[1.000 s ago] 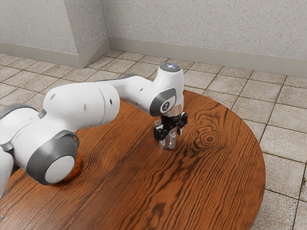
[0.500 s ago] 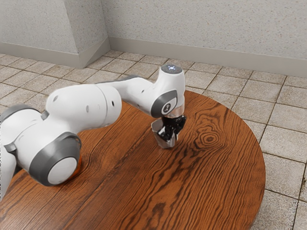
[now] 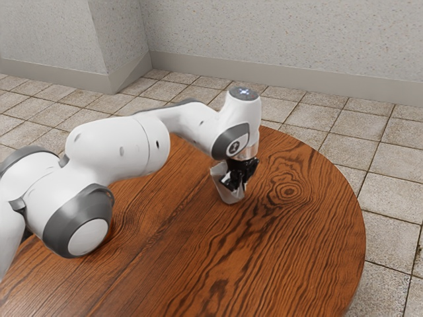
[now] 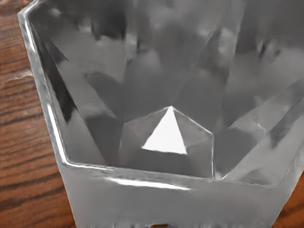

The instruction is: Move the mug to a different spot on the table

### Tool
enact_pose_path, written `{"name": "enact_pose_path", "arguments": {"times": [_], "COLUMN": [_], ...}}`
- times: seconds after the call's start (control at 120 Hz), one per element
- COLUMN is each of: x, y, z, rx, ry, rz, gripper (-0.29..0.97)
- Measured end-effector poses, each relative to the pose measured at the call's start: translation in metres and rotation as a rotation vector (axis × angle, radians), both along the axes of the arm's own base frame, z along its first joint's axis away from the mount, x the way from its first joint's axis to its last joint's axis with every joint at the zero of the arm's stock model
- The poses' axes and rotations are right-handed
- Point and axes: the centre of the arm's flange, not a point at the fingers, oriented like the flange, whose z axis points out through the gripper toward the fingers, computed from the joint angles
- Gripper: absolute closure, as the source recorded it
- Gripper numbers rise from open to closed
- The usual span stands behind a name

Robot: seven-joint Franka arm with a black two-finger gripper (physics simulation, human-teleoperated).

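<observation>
The pincer (image 3: 239,181) was closed narrowly on the rim wall of the grey faceted mug (image 3: 223,187). The mug stood tilted on the far half of the round wooden surface (image 3: 284,264), just left of a ringed knot (image 3: 289,193) in the grain. In the wrist view, the mug's inside lay just under the hand.

End effector (image 3: 238,178): turned at wrist, shifted slightly toward ext. view's right.
Mug (image 3: 226,188): was upright, now tilted w/ the hand.
</observation>
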Motion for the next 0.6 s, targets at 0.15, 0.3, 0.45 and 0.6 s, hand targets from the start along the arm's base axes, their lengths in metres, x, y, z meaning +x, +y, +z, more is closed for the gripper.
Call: {"name": "enact_pose_path", "arguments": {"times": [0.15, 0.3, 0.45, 0.6], "x": [0.001, -0.004, -0.053, -0.107], "y": [0.000, 0.002, 0.017, 0.043], "z": [0.011, 0.037, 0.049, 0.044], "rx": [0.049, 0.115, 0.144, 0.146], "ry": [0.010, 0.037, 0.143, 0.190], "rz": [-0.012, -0.023, -0.039, -0.095], "gripper": [0.66, 0.66, 0.65, 0.65]}}
